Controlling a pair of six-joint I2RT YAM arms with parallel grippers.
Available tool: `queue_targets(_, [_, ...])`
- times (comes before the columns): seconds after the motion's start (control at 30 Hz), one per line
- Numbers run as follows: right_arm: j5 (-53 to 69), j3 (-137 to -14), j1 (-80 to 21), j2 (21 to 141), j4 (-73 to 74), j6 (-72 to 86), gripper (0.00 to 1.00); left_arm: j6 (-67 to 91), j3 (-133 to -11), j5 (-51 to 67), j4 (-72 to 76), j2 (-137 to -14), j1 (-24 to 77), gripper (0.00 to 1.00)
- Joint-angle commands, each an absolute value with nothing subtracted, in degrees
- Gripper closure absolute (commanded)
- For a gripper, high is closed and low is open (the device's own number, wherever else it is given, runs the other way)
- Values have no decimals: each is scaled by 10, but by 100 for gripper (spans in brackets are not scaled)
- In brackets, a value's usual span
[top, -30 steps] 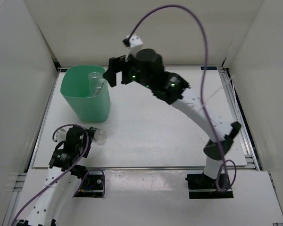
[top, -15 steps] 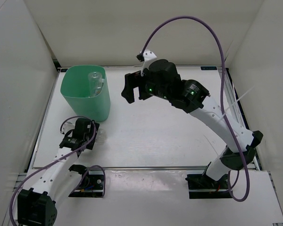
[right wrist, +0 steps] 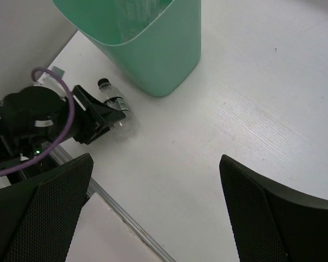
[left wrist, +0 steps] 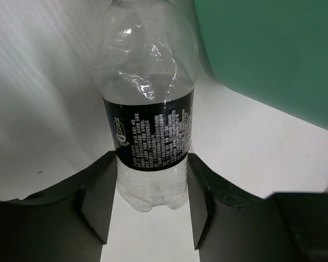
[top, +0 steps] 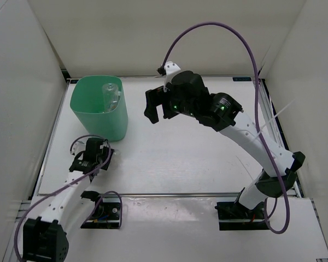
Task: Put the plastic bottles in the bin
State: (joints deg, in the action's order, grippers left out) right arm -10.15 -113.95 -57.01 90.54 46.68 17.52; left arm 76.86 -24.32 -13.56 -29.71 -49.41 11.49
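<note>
Both left arm (top: 59, 201) and right arm (top: 246, 139): white link shells, black joint housings. Purple cable (top: 208, 24) loops off each wrist. Green indicator lights (top: 175, 105) on right wrist housing. The left gripper (left wrist: 149, 169) and right gripper (right wrist: 156, 164) have matte black fingers; right pair finely mesh-textured.

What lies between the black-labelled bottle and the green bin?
Only bare white table, per the left wrist view, separates the black-labelled clear plastic bottle from the tall mint-green plastic bin.
</note>
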Motion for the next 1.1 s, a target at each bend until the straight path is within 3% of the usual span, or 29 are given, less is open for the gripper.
queue_targets(0.0, [-101,-1130,-561,891,465,159,0,740,-251,-123,-365,-415,98,58])
queue_targets(0.13, [-101,-1120,-548,902,460,164,0,753,-401,-149,-536,-347,93,59])
queue_targets(0.3, [-77,-1083,-518,903,454,187,0,704,-599,-218,-607,-344,93,62])
queue_targets(0.47, [-34,-1053,-471,897,435,199,0,487,-768,-304,-492,-453,93,65])
queue_targets(0.7, [29,-1065,-423,909,435,215,0,311,-817,-360,-377,-648,93,64])
queue_targets(0.8, [42,-1065,-410,904,435,215,0,283,-849,-383,-372,-691,93,56])
queue_targets(0.83, [48,-1060,-403,898,435,215,0,277,-859,-383,-372,-705,93,47])
queue_targets(0.87, [48,-1050,-394,898,435,215,0,268,-868,-383,-372,-705,99,20])
queue_targets(0.9, [59,-1044,-389,893,440,221,0,268,-887,-383,-372,-705,99,6])
queue_targets(0.93, [68,-1038,-381,888,440,221,0,258,-896,-383,-372,-705,105,0])
queue_targets(1.07, [151,-1019,-323,888,446,253,0,240,-918,-383,-372,-651,105,0])
